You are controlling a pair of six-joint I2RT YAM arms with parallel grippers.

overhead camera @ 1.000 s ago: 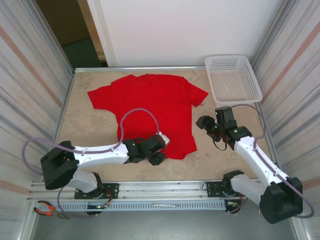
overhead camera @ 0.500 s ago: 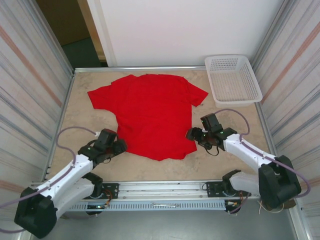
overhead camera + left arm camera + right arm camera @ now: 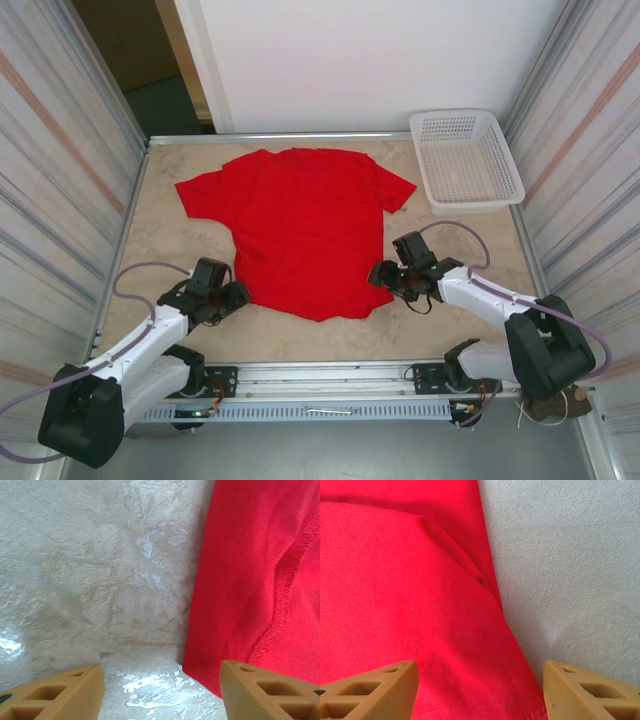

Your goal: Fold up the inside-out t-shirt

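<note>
The inside-out t-shirt (image 3: 305, 230) lies flat on the table, bright red, collar toward the far side and hem toward me. My left gripper (image 3: 238, 293) is low at the hem's left corner and stands open. In the left wrist view, the red cloth (image 3: 250, 580) with its stitched seam reaches to the right fingertip (image 3: 270, 690), and bare table lies between the fingers. My right gripper (image 3: 380, 272) is open at the hem's right corner. In the right wrist view, the shirt's edge (image 3: 410, 590) runs between its tan fingers (image 3: 370, 690).
A white mesh basket (image 3: 465, 158) stands at the far right corner of the table. Striped walls close in both sides. Bare beige tabletop (image 3: 170, 250) shows left of the shirt and to its right.
The left arm has swung from the middle of the hem out to the shirt's lower left corner. The right gripper has come down and left to the lower right corner. The shirt has not moved.
</note>
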